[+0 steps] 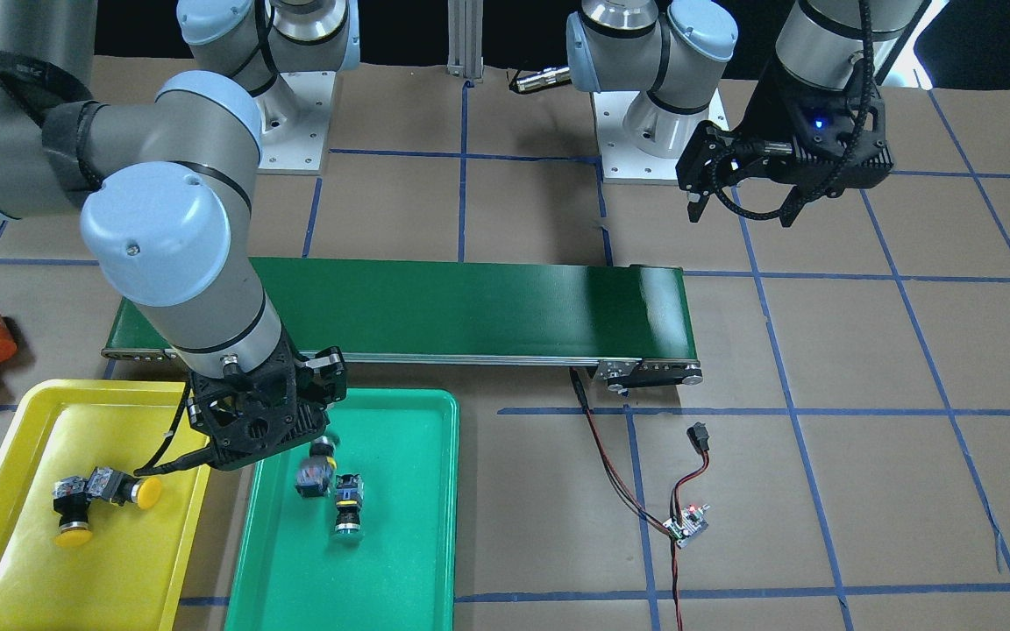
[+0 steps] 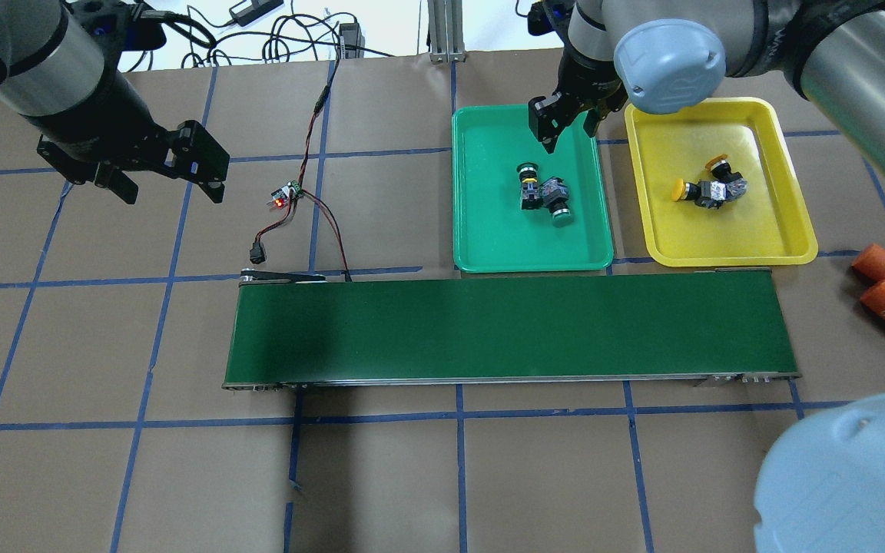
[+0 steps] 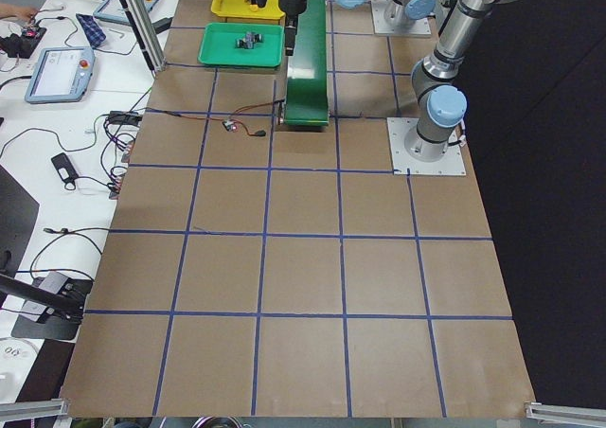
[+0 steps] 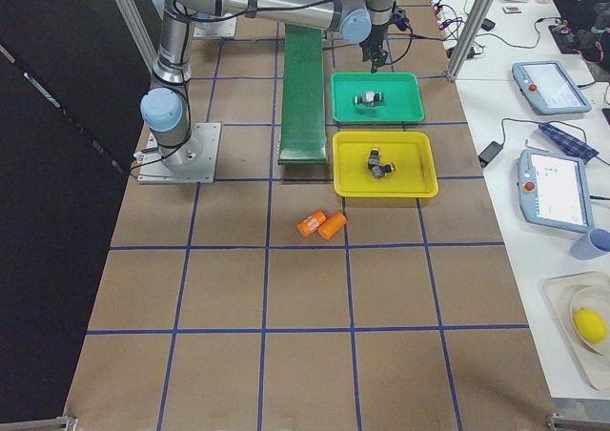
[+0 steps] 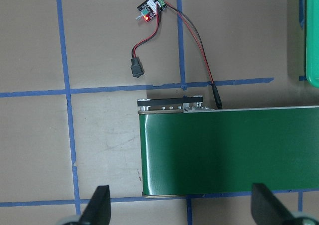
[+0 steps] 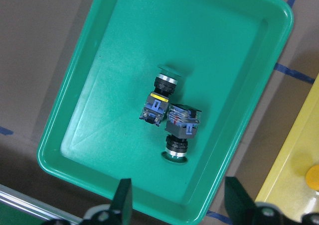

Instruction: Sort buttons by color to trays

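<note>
Right arm (image 1: pixel 174 241) — over belt (image 1: pixel 487 307), green tray (image 1: pixel 417 543)

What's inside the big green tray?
Two push-buttons with green caps and black bodies: one lies on its side in the green plastic tray, the other is just dropping in. Their undersides are hidden.

Tbl top (image 3: pixel 303 286): brown paper cover, marked w/ blue tape grid (image 3: pixel 303 238).
Side bench (image 4: pixel 534 259): white, runs along tbl's long edge; carries grey touch pendants (image 4: pixel 555 191) and a plate (image 4: pixel 581 331).
Alu. profile post (image 4: pixel 474 21): at tbl edge.
Black backdrop (image 4: pixel 57 164): opp. side (matte, no detail readable).
Light: even, soft shadows.
</note>
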Robot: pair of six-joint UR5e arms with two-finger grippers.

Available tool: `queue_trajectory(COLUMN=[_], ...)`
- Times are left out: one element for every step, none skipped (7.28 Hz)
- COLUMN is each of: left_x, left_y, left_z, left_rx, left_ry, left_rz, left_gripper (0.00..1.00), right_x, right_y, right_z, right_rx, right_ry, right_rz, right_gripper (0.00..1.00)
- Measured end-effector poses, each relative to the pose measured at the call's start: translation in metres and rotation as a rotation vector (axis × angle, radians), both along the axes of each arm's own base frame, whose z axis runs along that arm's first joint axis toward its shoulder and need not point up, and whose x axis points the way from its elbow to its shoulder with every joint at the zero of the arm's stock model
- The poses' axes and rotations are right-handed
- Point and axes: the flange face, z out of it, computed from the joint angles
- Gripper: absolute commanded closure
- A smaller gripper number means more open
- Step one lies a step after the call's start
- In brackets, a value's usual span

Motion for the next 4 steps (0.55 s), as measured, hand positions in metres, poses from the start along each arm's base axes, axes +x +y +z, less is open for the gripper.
queue_trajectory(left_x=[0.003,0.006,0.008,0.009], left_y=[-0.001,-0.001,-0.002,-0.002], left_z=[0.000,0.001,0.001,0.002], left_rx=[0.000,-0.001,-0.002,-0.005], left_ry=[0.000,0.000,0.000,0.000], left_rz=[0.006,0.010,0.012,0.013], left_gripper=[0.00,0.00,0.00,0.00], right_x=[-0.001,0.000,0.005,0.013], right_y=[0.000,0.006,0.021,0.046], right_z=[0.005,0.017,0.040,0.069], right_rx=[0.002,0.004,0.005,0.018], right_ry=[0.000,-0.002,-0.005,-0.005], right_rz=[-0.001,0.000,0.002,-0.003], right_gripper=[0.00,0.00,0.00,0.00])
